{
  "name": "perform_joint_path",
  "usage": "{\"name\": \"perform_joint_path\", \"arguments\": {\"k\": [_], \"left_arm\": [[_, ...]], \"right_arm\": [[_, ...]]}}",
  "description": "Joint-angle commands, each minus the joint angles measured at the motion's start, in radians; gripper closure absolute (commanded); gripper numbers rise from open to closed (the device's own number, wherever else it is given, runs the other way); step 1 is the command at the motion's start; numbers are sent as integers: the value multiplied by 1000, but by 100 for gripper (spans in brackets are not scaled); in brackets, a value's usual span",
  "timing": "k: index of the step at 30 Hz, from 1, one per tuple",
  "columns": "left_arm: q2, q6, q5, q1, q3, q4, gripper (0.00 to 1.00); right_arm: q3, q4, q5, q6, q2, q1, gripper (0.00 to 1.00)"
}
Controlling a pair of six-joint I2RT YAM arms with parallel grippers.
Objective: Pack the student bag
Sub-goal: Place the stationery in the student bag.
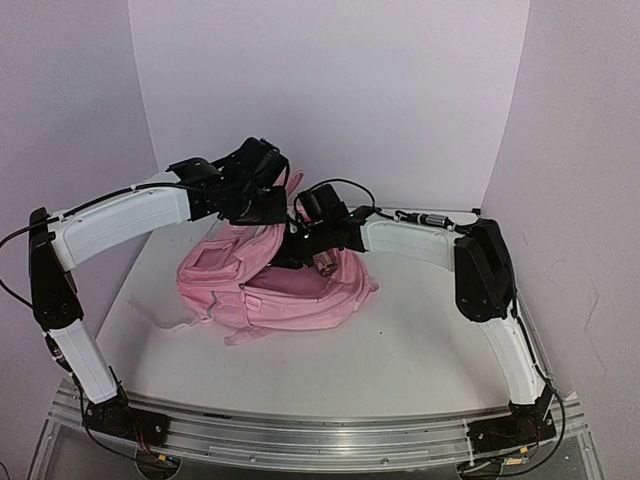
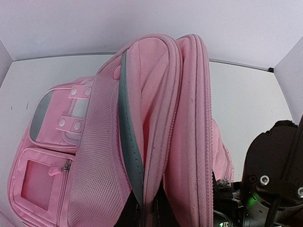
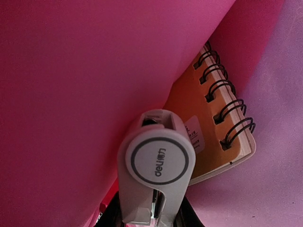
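The pink student bag [image 1: 270, 290] lies on the white table, its main opening facing right. My left gripper [image 1: 268, 205] is shut on the bag's zipped upper edge and holds it lifted; in the left wrist view the pink fabric folds [image 2: 156, 118] run down between the fingers [image 2: 151, 215]. My right gripper [image 1: 318, 258] is at the bag's opening, partly open around a white stapler [image 3: 156, 165] marked "deli". In the right wrist view the stapler is inside the bag against the pink lining [image 3: 85, 94], next to an orange spiral notebook [image 3: 213, 127].
White walls enclose the table at the back and sides. The bag's loose straps [image 1: 165, 322] trail to the front left. The right arm's black wrist [image 2: 274, 189] sits close beside the lifted flap. Bare table [image 1: 400, 350] lies in front of the bag.
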Motion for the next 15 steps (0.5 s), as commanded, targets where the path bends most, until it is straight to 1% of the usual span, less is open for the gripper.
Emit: {"name": "perform_joint_path", "arguments": {"k": [1, 5, 10, 12, 15], "left_arm": [[-74, -2, -48, 2, 6, 72, 100], [-76, -6, -41, 2, -3, 81, 100], [-74, -11, -34, 2, -9, 83, 100], [-73, -13, -33, 2, -11, 83, 100], [-69, -13, -32, 2, -12, 83, 100]], "right_arm": [[54, 115, 10, 4, 14, 61, 71], [34, 138, -43, -21, 13, 85, 61], [18, 28, 12, -105, 17, 96, 45], [-11, 23, 37, -115, 6, 97, 41], [-31, 21, 30, -128, -13, 98, 40]]}}
